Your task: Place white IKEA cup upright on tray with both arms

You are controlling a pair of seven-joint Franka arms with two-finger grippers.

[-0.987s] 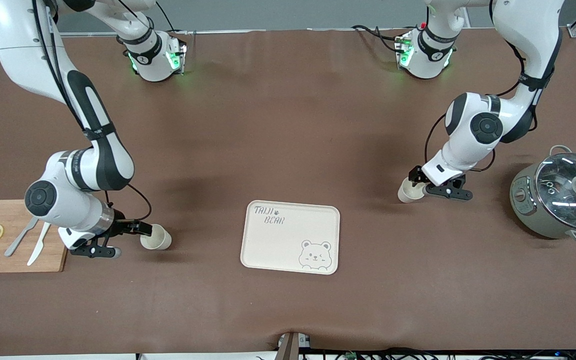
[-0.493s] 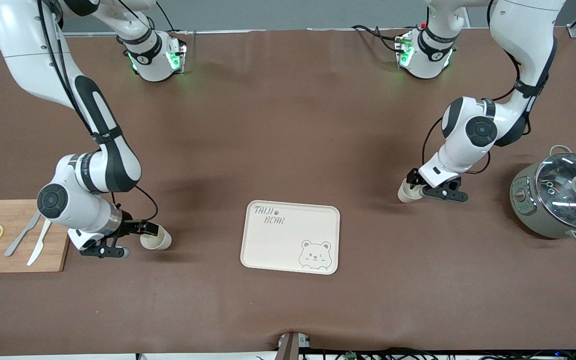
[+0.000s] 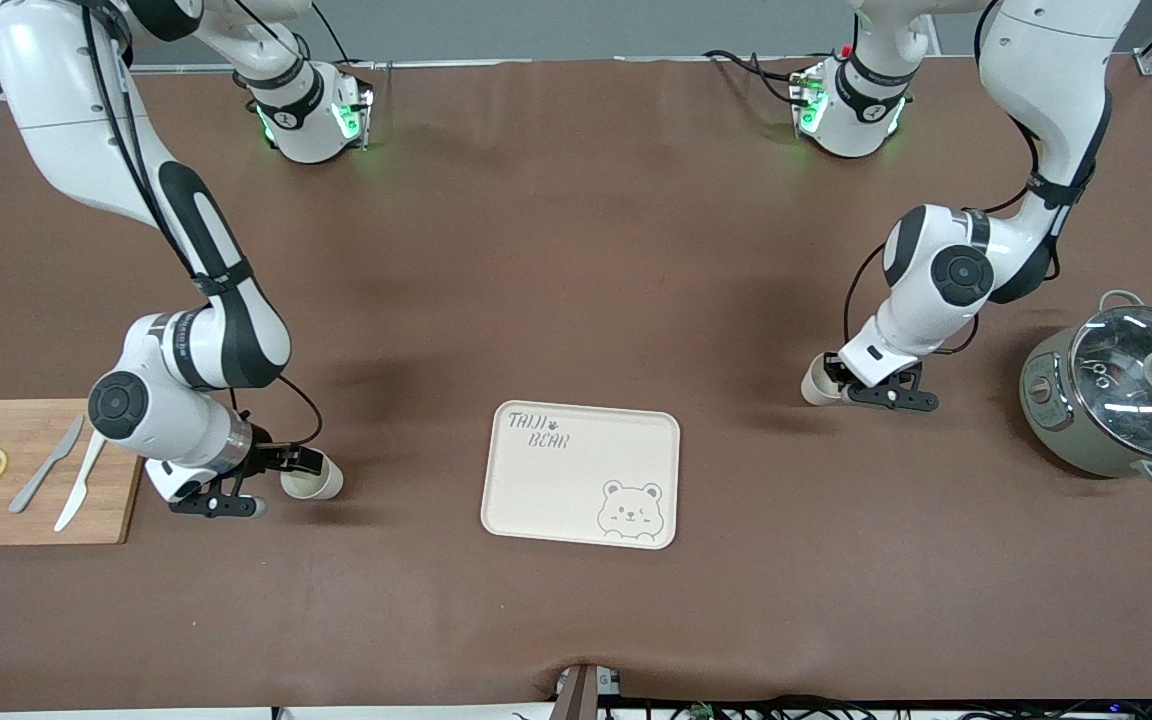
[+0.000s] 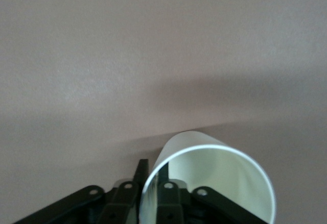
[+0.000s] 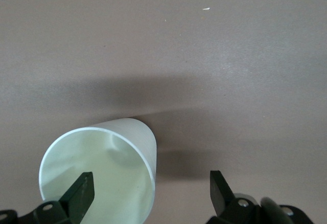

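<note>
The tray (image 3: 576,480) lies mid-table, with the pot (image 3: 1116,390) at the left arm's end and the board (image 3: 36,500) at the right arm's. The left gripper (image 3: 839,383) is clamped on the pot-side cup's (image 3: 816,385) wall. The right gripper (image 3: 301,465), jaws apart, straddles the wall of the board-side cup (image 3: 318,485), which stands upright on the table, well apart from the tray.

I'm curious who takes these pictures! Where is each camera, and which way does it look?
Front view: high across the table, facing the white jointed left arm and right arm and the cream rectangular tray.
Left wrist view: on the left wrist, looking past the left gripper, shut on a white round cup's wall.
Right wrist view: on the right wrist; the open right gripper has one finger inside a second white cup.
Shared: the front view shows both cups.
</note>
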